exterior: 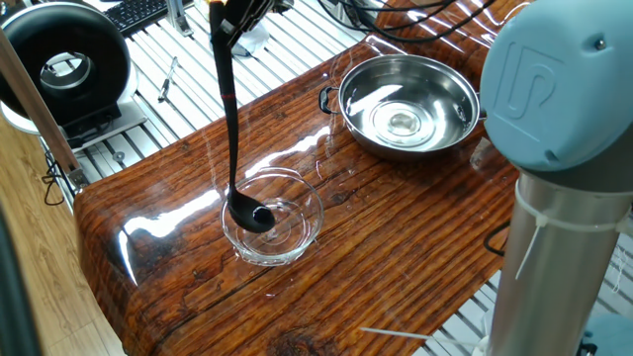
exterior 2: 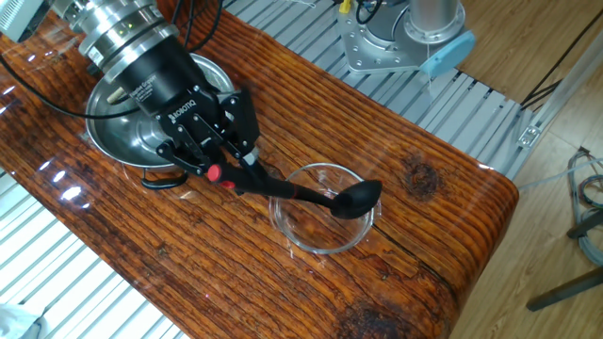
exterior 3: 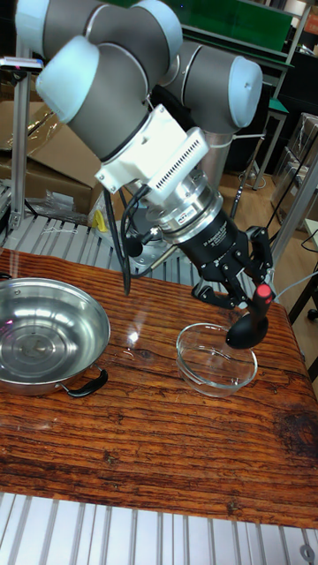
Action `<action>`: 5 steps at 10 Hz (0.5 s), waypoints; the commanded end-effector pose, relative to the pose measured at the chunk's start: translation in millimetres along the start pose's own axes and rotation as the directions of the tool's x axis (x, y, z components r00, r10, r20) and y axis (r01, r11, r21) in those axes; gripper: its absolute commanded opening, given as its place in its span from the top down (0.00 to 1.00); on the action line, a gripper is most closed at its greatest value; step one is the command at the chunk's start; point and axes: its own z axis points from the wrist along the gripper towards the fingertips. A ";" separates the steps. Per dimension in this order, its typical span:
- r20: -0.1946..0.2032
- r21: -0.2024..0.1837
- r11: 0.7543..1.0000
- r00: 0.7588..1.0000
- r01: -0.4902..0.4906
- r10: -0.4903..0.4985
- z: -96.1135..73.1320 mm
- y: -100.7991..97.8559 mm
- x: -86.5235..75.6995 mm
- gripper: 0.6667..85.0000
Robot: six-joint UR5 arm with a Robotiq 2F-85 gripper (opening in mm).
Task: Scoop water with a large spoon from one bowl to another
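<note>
Hand: the hand (exterior 2: 229, 162) pinches the large spoon (exterior 2: 297, 193) near the red-tipped end of its handle, fingers pressed against it on both sides; it hangs above the worktop (exterior 2: 424, 188) between the two bowls.
Large spoon: black, handle slanting down from the hand; its round cup (exterior: 257, 217) hangs above the glass bowl, near the side away from the steel bowl.
Glass bowl: the clear glass bowl (exterior: 273, 222) stands on the worktop, well apart from the steel one.
Steel bowl: the shiny steel bowl (exterior: 410, 104) with black side handles stands near the worktop's far end.
Water: faint glints show in the steel bowl's bottom (exterior: 403, 123); none can be made out in the glass bowl.
</note>
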 end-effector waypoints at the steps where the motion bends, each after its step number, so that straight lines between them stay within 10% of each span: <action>1: 0.025 -0.033 0.999 1.000 0.010 -0.009 -4.2 7.0 -3.2 1.00; 5: 0.030 -0.037 0.999 0.999 0.013 -0.012 -3.6 8.3 -4.2 1.00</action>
